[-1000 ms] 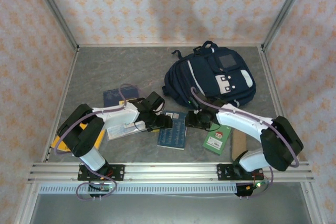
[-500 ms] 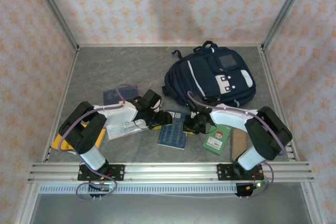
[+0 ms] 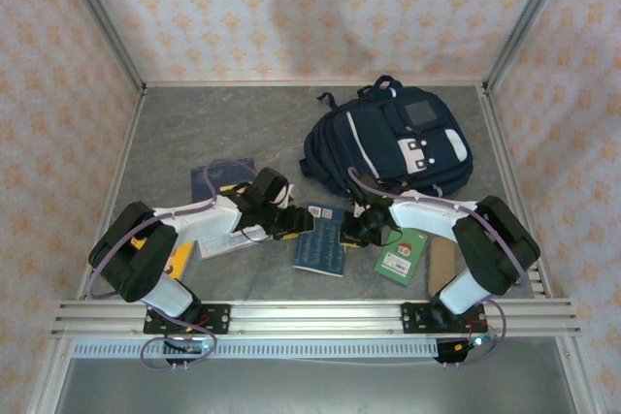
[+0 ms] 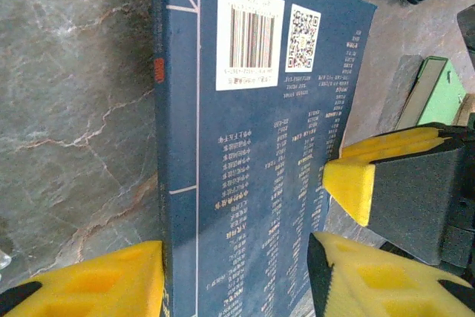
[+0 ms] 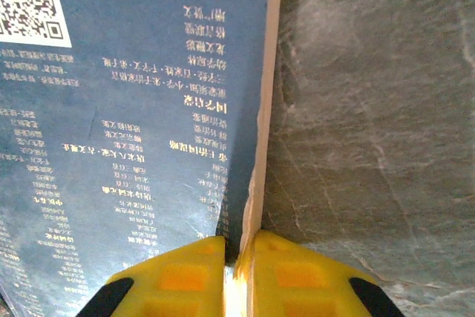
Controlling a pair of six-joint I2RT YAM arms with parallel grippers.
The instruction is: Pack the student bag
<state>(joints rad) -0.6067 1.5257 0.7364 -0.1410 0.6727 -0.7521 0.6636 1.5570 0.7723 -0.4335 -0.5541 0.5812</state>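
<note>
Bag (image 3: pixel 398 143) lying front-up at the table's far right, close behind the right gripper; handle end pointing toward the back wall, long axis running near-to-far, slightly skewed; right gripper (image 5: pixel 236 246) pinching the book's (image 4: pixel 260 168) edge; left gripper (image 4: pixel 234 257) gaping, straddling the book's opposite end.

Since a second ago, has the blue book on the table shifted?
No. The blue book keeps its place and tilt beside the green book, though the right pincer is shut on its edge and the left pincer straddles it open.
</note>
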